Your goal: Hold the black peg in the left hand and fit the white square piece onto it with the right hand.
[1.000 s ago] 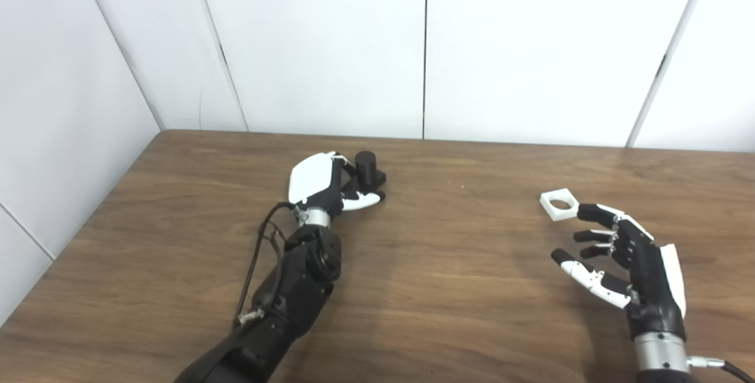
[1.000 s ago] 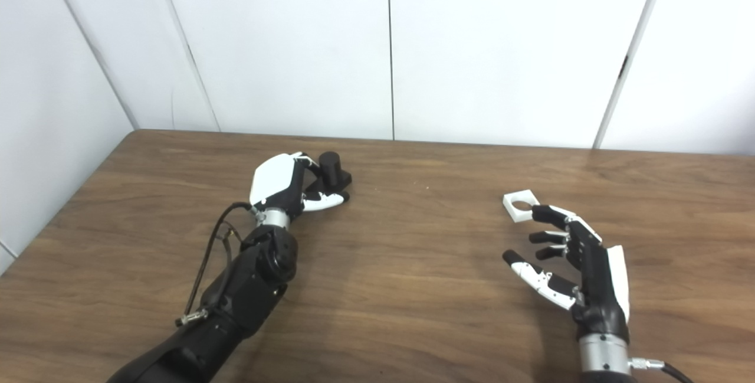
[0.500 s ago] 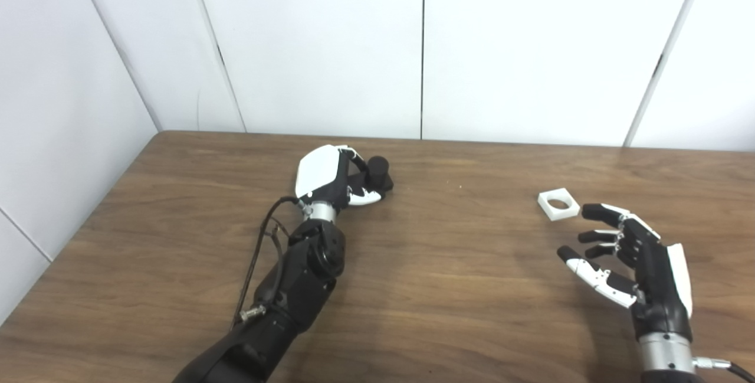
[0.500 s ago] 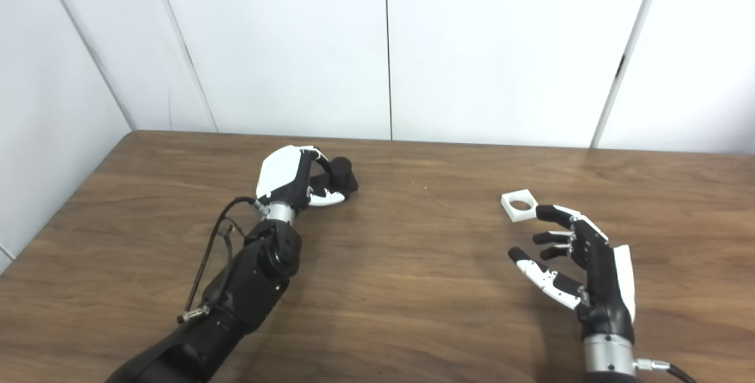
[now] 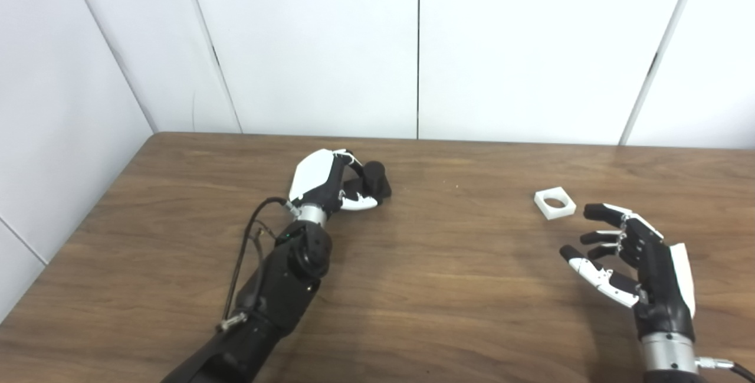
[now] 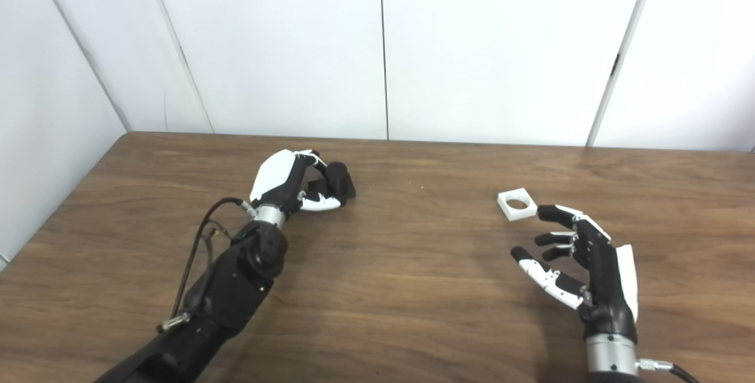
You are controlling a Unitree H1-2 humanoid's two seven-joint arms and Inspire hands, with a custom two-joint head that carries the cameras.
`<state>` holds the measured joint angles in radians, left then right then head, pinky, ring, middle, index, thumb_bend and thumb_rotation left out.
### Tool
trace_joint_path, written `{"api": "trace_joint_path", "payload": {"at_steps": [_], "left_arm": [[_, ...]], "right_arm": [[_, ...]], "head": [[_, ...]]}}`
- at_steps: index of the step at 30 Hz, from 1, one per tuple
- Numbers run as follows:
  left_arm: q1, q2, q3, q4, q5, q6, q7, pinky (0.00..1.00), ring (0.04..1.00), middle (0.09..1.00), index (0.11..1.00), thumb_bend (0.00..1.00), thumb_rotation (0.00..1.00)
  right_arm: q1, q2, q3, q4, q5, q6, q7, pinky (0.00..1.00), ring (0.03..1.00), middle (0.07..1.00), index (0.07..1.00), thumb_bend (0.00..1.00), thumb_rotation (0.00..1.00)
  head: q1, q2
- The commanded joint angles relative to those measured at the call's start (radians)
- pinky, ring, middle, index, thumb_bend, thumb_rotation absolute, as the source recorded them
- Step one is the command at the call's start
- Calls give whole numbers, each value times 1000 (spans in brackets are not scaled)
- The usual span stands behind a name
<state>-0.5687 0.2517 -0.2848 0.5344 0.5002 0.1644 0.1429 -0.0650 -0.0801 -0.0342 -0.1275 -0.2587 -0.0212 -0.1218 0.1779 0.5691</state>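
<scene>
The black peg, a short cylinder on a square base, is at the far left-middle of the table, tipped toward the front. My left hand is shut on it, fingers curled over the top and thumb below. The white square piece with a round hole lies flat on the table at the right. My right hand is open and empty just in front of and right of it, fingers spread, not touching it. Both also show in the right eye view: the peg and the white piece.
The wooden table meets white wall panels at the back and a white wall on the left. A black cable loops beside my left forearm.
My left hand closed round the peg and tipped it over from upright. My right hand drew back slightly from the white piece. The camera shifted a little.
</scene>
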Motion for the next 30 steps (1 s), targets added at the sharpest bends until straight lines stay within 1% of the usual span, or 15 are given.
{"api": "trace_joint_path", "payload": {"at_steps": [1, 3, 8, 11, 15, 17, 22, 26, 30], "left_arm": [[23, 24, -19, -10, -27, -51, -93, 913, 955, 910, 488, 515, 85], [28, 38, -17, -19, -59, -97, -133, 907, 955, 917, 489, 515, 86], [37, 67, -21, -39, -103, -179, -212, 900, 946, 911, 490, 514, 87], [43, 79, -25, -52, -118, -214, -251, 898, 958, 913, 491, 515, 89], [54, 89, -29, -76, -146, -264, -309, 914, 974, 921, 492, 514, 89], [62, 90, -29, -91, -164, -277, -338, 933, 981, 925, 492, 514, 90], [78, 88, -31, -124, -194, -312, -391, 920, 965, 916, 492, 514, 87], [90, 89, -46, -159, -193, -315, -430, 931, 973, 921, 493, 513, 87], [98, 84, -65, -179, -189, -337, -456, 934, 978, 921, 492, 514, 87]], "right_arm": [[-30, 0, -1, -29, 3, -33, -8, 457, 576, 720, 677, 500, 3], [-30, -1, -1, -29, 3, -32, -6, 459, 578, 721, 677, 498, 0], [-32, -2, -1, -25, 2, -37, -7, 453, 573, 721, 678, 498, 0], [-31, -1, 0, -33, -4, -25, -7, 444, 569, 714, 677, 495, 0], [-30, -2, 2, -35, -8, -32, -8, 443, 567, 714, 675, 494, 0], [-30, -1, 2, -35, -4, -32, -6, 450, 571, 716, 675, 494, 0], [-29, -5, 1, -35, 1, -34, -3, 455, 572, 721, 679, 488, 0], [-31, -5, -1, -32, 12, -39, -1, 453, 567, 717, 677, 493, 0], [-31, -4, 0, -35, 7, -35, -4, 454, 570, 717, 676, 497, 0]], "head": [[1, 1], [0, 1], [-3, 1], [-6, 2], [-6, 4], [-6, 4], [-8, 7], [-10, 8], [-15, 10]]}}
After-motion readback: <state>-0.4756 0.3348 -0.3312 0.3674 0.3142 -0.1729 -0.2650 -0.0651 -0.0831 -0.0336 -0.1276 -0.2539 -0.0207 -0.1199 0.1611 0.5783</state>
